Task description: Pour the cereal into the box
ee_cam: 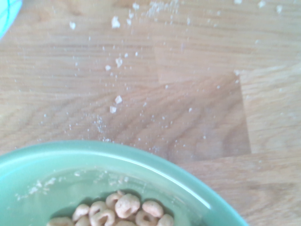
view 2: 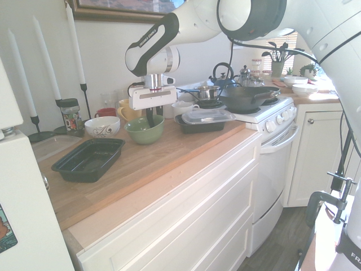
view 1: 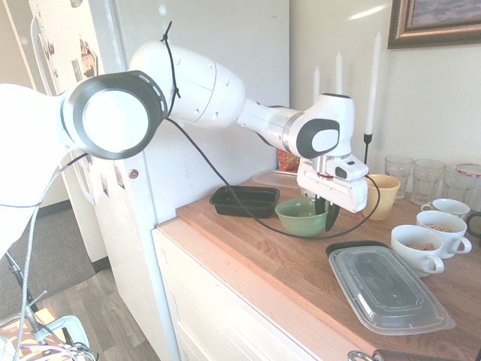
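Cereal (ee_cam: 127, 209) in the bowl (view 2: 145, 131); box (view 2: 89, 160) near it on the countertop (view 2: 127, 164)

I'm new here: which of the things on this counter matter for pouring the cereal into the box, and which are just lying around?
For the job:
- ring-shaped tan cereal
- round green bowl holding it
- shallow black rectangular plastic box
- white two-finger gripper at the bowl

Just lying about:
- lidded clear-topped plastic container
- yellow mug
- white patterned bowl

ring-shaped tan cereal (ee_cam: 127, 207) in a green bowl (ee_cam: 99, 151) near the gripper's end, crumbs (ee_cam: 115, 21) scattered farther out over the wood-grain countertop (ee_cam: 197, 113), a blurred, blue-green patterned edge (ee_cam: 6, 14) farthest from the tool
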